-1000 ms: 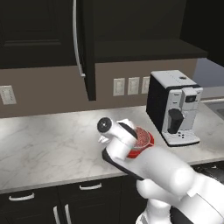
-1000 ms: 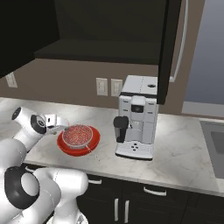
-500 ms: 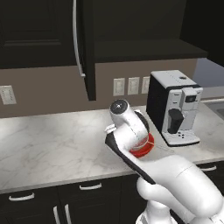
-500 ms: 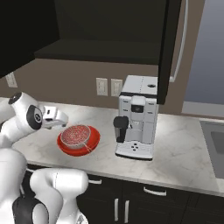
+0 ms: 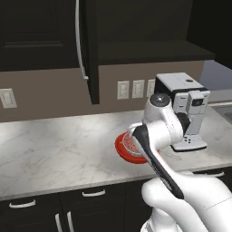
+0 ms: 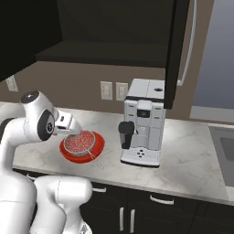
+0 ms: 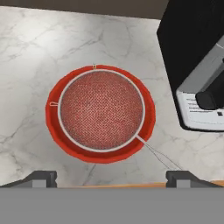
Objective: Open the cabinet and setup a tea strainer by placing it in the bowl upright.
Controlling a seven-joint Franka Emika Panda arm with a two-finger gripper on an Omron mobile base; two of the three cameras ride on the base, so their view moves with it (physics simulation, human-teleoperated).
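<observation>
Since a second ago the arm has been swinging up and across toward the bowl, its wrist rising from low over the counter to above the bowl's near edge, while the strainer and bowl are staying put.

In the left base view, the cabinet is standing open, its door edge-on with the long silver handle showing. The bowl is sitting on the marble counter just left of the coffee machine, half hidden behind the white arm.

In the right base view, the tea strainer is lying in the bowl, its mesh head level with the rim and its thin handle reaching out over the near right edge. The coffee machine is standing just beside the bowl.

In the hand view, the gripper is hovering above the bowl, its two fingertips spread wide apart and holding nothing. The tea strainer is filling most of the bowl.
</observation>
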